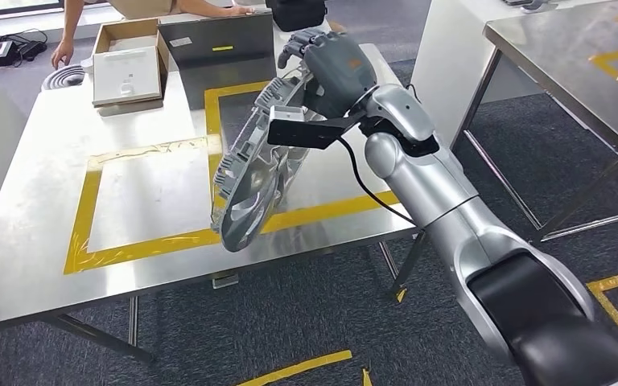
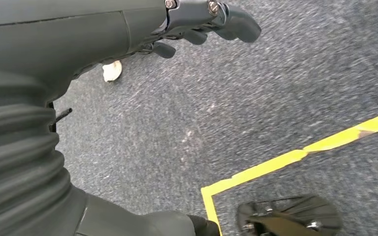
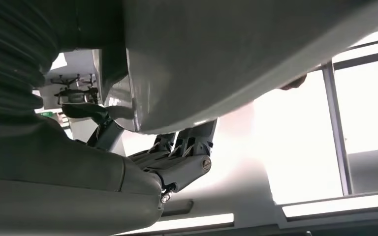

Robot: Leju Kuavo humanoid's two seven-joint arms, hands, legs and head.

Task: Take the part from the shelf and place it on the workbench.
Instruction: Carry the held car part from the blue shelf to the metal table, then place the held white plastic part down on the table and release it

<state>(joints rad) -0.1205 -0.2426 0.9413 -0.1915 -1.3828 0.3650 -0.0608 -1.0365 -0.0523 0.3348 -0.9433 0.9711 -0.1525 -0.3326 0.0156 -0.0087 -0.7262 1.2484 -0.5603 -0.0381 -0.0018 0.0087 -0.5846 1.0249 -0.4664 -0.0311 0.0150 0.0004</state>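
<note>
Grey carpet w/ yellow floor tape surrounds a steel workbench (image 1: 64,241) marked with a yellow-taped square. Right hand (image 1: 330,60) is clamped over the top rim of the part (image 1: 249,173), fingers (image 3: 187,147) curled under its edge in the right wrist view; the part is a large grey ribbed casting, tilted on edge, its low end at the bench's near edge, prob. just above or touching the tape, hard to tell from this angle. Left hand (image 2: 202,22) hangs over the carpet, fingers loosely apart, holding nothing. Handling: looks rigid and fairly heavy for a one-hand hold, smooth curved back likely slippery, ribs and rim give the best purchase; a grip at the top rim leaves it free to swing, so I'd expect a slow lay-down. Room: the taped square to the part's left is open steel; a cardboard box (image 1: 129,60) and a dark panel (image 1: 217,48) sit at the far side, side by side, and a person's hand (image 1: 62,53) rests by the far corner. Near edge is the risk: the low end could slide off.
</note>
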